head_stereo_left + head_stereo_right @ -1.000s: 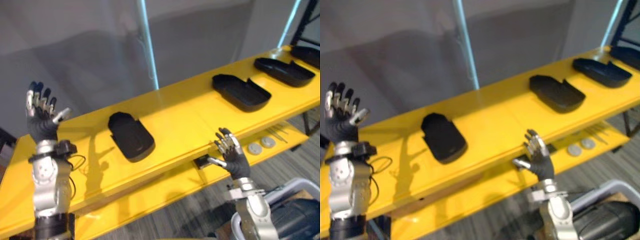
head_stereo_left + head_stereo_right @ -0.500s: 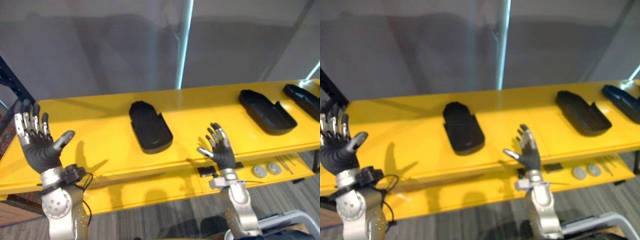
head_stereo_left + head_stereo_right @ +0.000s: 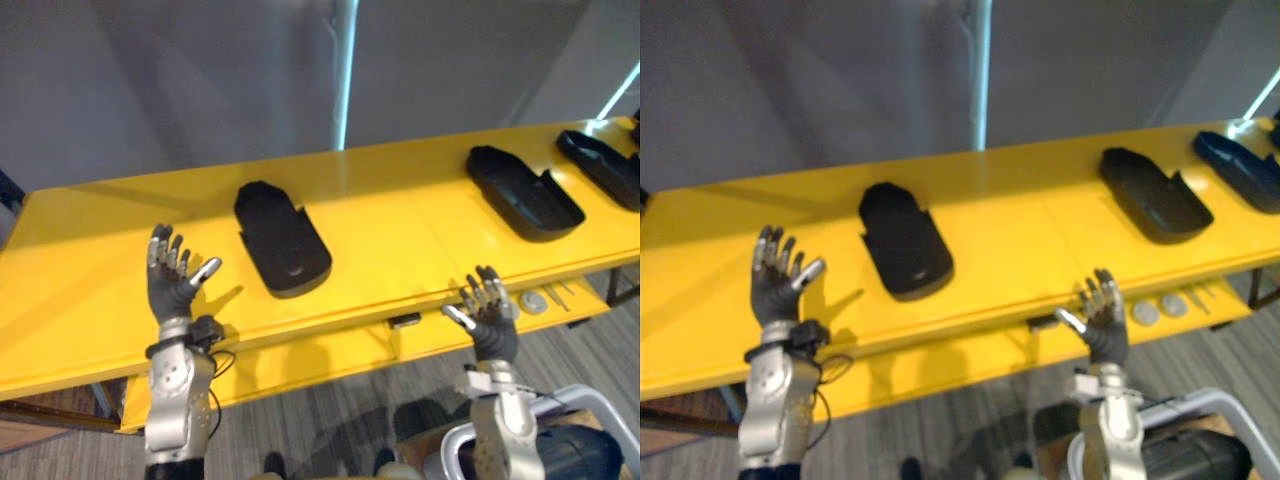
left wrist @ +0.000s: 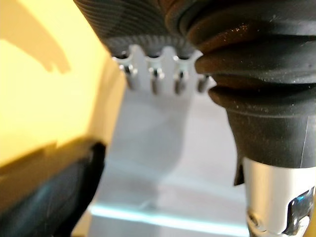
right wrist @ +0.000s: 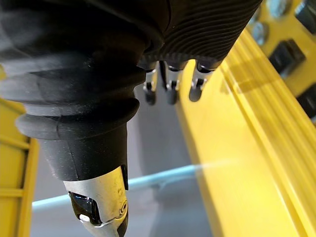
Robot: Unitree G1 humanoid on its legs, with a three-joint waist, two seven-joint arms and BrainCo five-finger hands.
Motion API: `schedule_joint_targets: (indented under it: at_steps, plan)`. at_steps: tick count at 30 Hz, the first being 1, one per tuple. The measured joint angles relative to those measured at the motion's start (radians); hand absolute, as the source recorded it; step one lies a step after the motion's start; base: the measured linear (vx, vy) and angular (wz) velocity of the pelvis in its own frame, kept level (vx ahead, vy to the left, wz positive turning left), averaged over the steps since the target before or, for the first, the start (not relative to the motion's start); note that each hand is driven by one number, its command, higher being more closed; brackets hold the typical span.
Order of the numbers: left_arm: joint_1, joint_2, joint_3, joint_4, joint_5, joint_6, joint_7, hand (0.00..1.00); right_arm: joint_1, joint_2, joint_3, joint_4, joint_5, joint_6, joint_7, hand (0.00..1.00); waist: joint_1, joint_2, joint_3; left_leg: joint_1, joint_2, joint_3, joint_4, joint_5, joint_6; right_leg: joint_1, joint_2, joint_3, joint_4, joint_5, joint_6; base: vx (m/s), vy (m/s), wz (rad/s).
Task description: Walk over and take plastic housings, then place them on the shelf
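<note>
Both hands are hovering empty in front of the yellow bench (image 3: 90,260), fingers spread wide and straight. The left hand (image 3: 172,285) is standing over the bench's near left part, and the right hand (image 3: 488,315) is standing at its near edge, further right. 4 black plastic housings are lying on the bench top: the nearest housing (image 3: 282,240) just right of the left hand, a second housing (image 3: 524,192) well to the right, a third housing (image 3: 602,168) further right, and a fourth just showing at the far right end. Neither hand is touching any of them.

The robot is probably lining up its reach for the nearest housing. To do that well, the left hand should be coming in low along the shell's left long side. The right hand should be crossing leftward to brace the opposite side, so the shell is not skidding across the smooth top.
</note>
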Motion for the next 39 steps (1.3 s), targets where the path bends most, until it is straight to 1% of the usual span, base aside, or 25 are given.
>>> schedule_joint_targets:
  at_steps: [1, 2, 4, 5, 6, 7, 8, 9, 11, 12, 14, 16, 18, 19, 22, 24, 25, 27, 28, 29, 31, 35, 37, 39]
  plan:
    - [-0.012, 0.016, 0.000, 0.000, -0.006, 0.000, 0.007, 0.00, -0.003, -0.004, -0.006, 0.000, 0.001, 0.003, 0.002, 0.00, 0.000, 0.002, 0.002, 0.008, 0.000, 0.003, 0.000, 0.000, -0.001, 0.000, 0.001, 0.007, 0.000, 0.000, 0.000, 0.05, 0.004, -0.19]
    - [-0.036, 0.044, 0.015, 0.001, -0.021, 0.001, 0.020, 0.00, -0.013, -0.015, -0.017, 0.000, 0.002, 0.006, 0.012, 0.00, -0.001, 0.012, 0.008, 0.016, 0.001, 0.008, 0.000, -0.004, -0.002, 0.000, 0.001, 0.025, 0.006, 0.000, 0.000, 0.03, 0.008, -0.18]
    - [-0.061, 0.065, 0.038, 0.020, -0.022, 0.001, 0.028, 0.00, -0.019, -0.025, -0.027, -0.008, 0.002, 0.004, 0.028, 0.00, -0.002, 0.023, 0.014, 0.025, 0.002, 0.027, 0.000, -0.008, -0.001, 0.000, 0.001, 0.038, 0.010, 0.000, 0.000, 0.00, 0.013, -0.23]
    - [-0.073, 0.072, 0.061, 0.043, -0.027, 0.002, 0.037, 0.00, -0.020, -0.031, -0.033, -0.024, 0.002, 0.004, 0.050, 0.00, 0.000, 0.031, 0.019, 0.030, 0.005, 0.035, 0.002, -0.014, -0.001, 0.002, 0.001, 0.054, 0.010, 0.000, -0.001, -0.04, 0.009, -0.25]
    - [-0.077, 0.077, 0.073, 0.055, -0.027, 0.002, 0.042, 0.00, -0.019, -0.031, -0.040, -0.040, 0.002, 0.000, 0.062, 0.00, -0.002, 0.036, 0.023, 0.030, 0.005, 0.037, 0.009, -0.020, 0.000, 0.004, 0.000, 0.057, 0.010, -0.001, -0.001, -0.05, 0.008, -0.28]
    - [-0.082, 0.093, 0.088, 0.081, -0.026, 0.003, 0.055, 0.00, -0.018, -0.034, -0.051, -0.067, 0.002, -0.014, 0.077, 0.00, -0.006, 0.043, 0.027, 0.030, 0.006, 0.051, 0.023, -0.033, 0.001, 0.004, -0.001, 0.068, 0.010, -0.002, -0.002, -0.06, 0.012, -0.21]
    - [-0.089, 0.108, 0.101, 0.111, -0.026, 0.004, 0.064, 0.00, -0.018, -0.043, -0.065, -0.086, 0.004, -0.028, 0.099, 0.00, -0.011, 0.047, 0.027, 0.031, 0.006, 0.058, 0.026, -0.038, 0.001, 0.003, -0.001, 0.077, 0.010, -0.003, -0.001, -0.04, 0.016, -0.18]
    - [-0.097, 0.112, 0.112, 0.126, -0.026, 0.007, 0.069, 0.00, -0.018, -0.050, -0.073, -0.094, 0.010, -0.030, 0.111, 0.00, -0.017, 0.047, 0.027, 0.031, 0.006, 0.058, 0.027, -0.038, 0.002, 0.003, -0.001, 0.077, 0.010, -0.004, 0.000, -0.03, 0.016, -0.09]
    - [-0.150, 0.166, 0.127, 0.219, -0.019, 0.030, 0.098, 0.00, -0.018, -0.076, -0.100, -0.118, 0.022, -0.030, 0.153, 0.00, -0.031, 0.048, 0.027, 0.032, 0.007, 0.060, 0.027, -0.037, 0.001, 0.003, 0.001, 0.079, 0.011, -0.005, 0.000, 0.00, 0.000, 0.00]
    - [-0.166, 0.182, 0.127, 0.248, -0.017, 0.043, 0.102, 0.00, -0.018, -0.081, -0.104, -0.120, 0.030, -0.031, 0.159, 0.00, -0.035, 0.048, 0.027, 0.032, 0.007, 0.061, 0.027, -0.037, 0.001, 0.002, 0.001, 0.080, 0.011, -0.005, 0.000, 0.00, 0.008, -0.05]
    - [-0.228, 0.230, 0.139, 0.372, -0.018, 0.083, 0.112, 0.00, -0.020, -0.101, -0.104, -0.120, 0.032, -0.031, 0.184, 0.00, -0.048, 0.049, 0.027, 0.031, 0.007, 0.075, 0.025, -0.036, -0.001, -0.009, 0.004, 0.093, 0.014, -0.005, 0.000, 0.01, 0.015, -0.14]
    - [-0.261, 0.250, 0.152, 0.449, -0.022, 0.090, 0.110, 0.00, -0.022, -0.106, -0.105, -0.121, 0.032, -0.030, 0.198, 0.00, -0.055, 0.053, 0.030, 0.032, 0.007, 0.085, 0.025, -0.036, -0.001, -0.017, 0.006, 0.104, 0.017, -0.005, -0.001, 0.02, 0.014, -0.17]
    - [-0.312, 0.258, 0.147, 0.532, -0.030, 0.109, 0.098, 0.00, -0.023, -0.111, -0.114, -0.121, 0.040, -0.028, 0.204, 0.00, -0.068, 0.062, 0.035, 0.033, 0.006, 0.087, 0.023, -0.036, -0.001, -0.020, 0.006, 0.108, 0.019, -0.005, -0.001, 0.01, 0.006, -0.03]
    - [-0.324, 0.258, 0.145, 0.548, -0.032, 0.115, 0.097, 0.00, -0.024, -0.112, -0.116, -0.121, 0.048, -0.028, 0.206, 0.00, -0.071, 0.065, 0.036, 0.033, 0.006, 0.087, 0.022, -0.036, -0.001, -0.021, 0.006, 0.110, 0.020, -0.005, -0.001, 0.02, 0.012, -0.04]
    - [-0.382, 0.258, 0.135, 0.641, -0.076, 0.133, 0.087, 0.00, -0.033, -0.129, -0.119, -0.122, 0.052, -0.028, 0.217, 0.00, -0.081, 0.079, 0.045, 0.031, 0.007, 0.094, 0.022, -0.036, -0.001, -0.032, 0.008, 0.129, 0.028, -0.006, -0.003, 0.00, 0.009, -0.07]
    - [-0.410, 0.272, 0.098, 0.707, -0.115, 0.150, 0.067, 0.00, -0.035, -0.149, -0.120, -0.122, 0.052, -0.028, 0.217, 0.00, -0.088, 0.090, 0.053, 0.031, 0.009, 0.098, 0.025, -0.038, -0.002, -0.038, 0.008, 0.138, 0.035, -0.011, -0.006, -0.02, 0.002, -0.06]
    - [-0.417, 0.280, 0.087, 0.725, -0.129, 0.153, 0.059, 0.00, -0.036, -0.152, -0.120, -0.122, 0.052, -0.028, 0.217, 0.00, -0.089, 0.093, 0.057, 0.030, 0.009, 0.101, 0.027, -0.039, -0.003, -0.044, 0.008, 0.143, 0.043, -0.016, -0.006, -0.04, -0.003, -0.12]
    - [-0.449, 0.304, 0.067, 0.786, -0.182, 0.161, 0.042, 0.00, -0.040, -0.168, -0.120, -0.122, 0.053, -0.025, 0.217, 0.00, -0.096, 0.092, 0.083, 0.024, 0.020, 0.107, 0.060, -0.055, -0.006, -0.060, 0.009, 0.160, 0.087, -0.039, -0.008, -0.05, -0.013, -0.12]
    - [-0.452, 0.306, 0.067, 0.794, -0.190, 0.161, 0.039, 0.00, -0.040, -0.172, -0.120, -0.122, 0.053, -0.025, 0.217, 0.00, -0.098, 0.093, 0.083, 0.020, 0.023, 0.108, 0.063, -0.056, -0.007, -0.069, 0.010, 0.164, 0.097, -0.045, -0.009, -0.04, -0.030, -0.04]
    - [-0.462, 0.320, 0.061, 0.810, -0.220, 0.161, 0.028, 0.00, -0.042, -0.177, -0.120, -0.123, 0.054, -0.025, 0.217, 0.00, -0.106, 0.092, 0.088, 0.007, 0.025, 0.107, 0.076, -0.058, -0.008, -0.086, 0.010, 0.166, 0.119, -0.053, -0.010, -0.03, -0.034, -0.02]
    - [-0.490, 0.341, 0.043, 0.820, -0.250, 0.161, 0.019, 0.00, -0.051, -0.190, -0.122, -0.123, 0.070, -0.025, 0.216, 0.00, -0.108, 0.093, 0.116, -0.016, 0.028, 0.109, 0.092, -0.059, -0.010, -0.123, 0.014, 0.182, 0.157, -0.062, -0.017, -0.04, -0.037, -0.05]
    - [-0.530, 0.340, 0.024, 0.820, -0.265, 0.157, 0.016, 0.00, -0.068, -0.195, -0.118, -0.123, 0.070, -0.025, 0.216, 0.00, -0.111, 0.099, 0.149, -0.040, 0.033, 0.106, 0.113, -0.059, -0.010, -0.141, 0.014, 0.183, 0.174, -0.064, -0.021, -0.05, -0.020, 0.01]
    - [-0.535, 0.340, 0.022, 0.817, -0.267, 0.142, 0.017, 0.00, -0.071, -0.196, -0.091, -0.123, 0.070, -0.025, 0.210, 0.00, -0.110, 0.096, 0.164, -0.045, 0.035, 0.104, 0.117, -0.059, -0.010, -0.150, 0.015, 0.184, 0.187, -0.070, -0.024, -0.05, -0.021, 0.02]
    - [-0.550, 0.341, 0.011, 0.817, -0.296, 0.132, 0.017, 0.00, -0.071, -0.196, -0.076, -0.127, 0.070, -0.026, 0.192, 0.00, -0.110, 0.095, 0.175, -0.052, 0.035, 0.100, 0.120, -0.059, -0.010, -0.153, 0.014, 0.183, 0.191, -0.073, -0.023, -0.04, -0.014, 0.08]
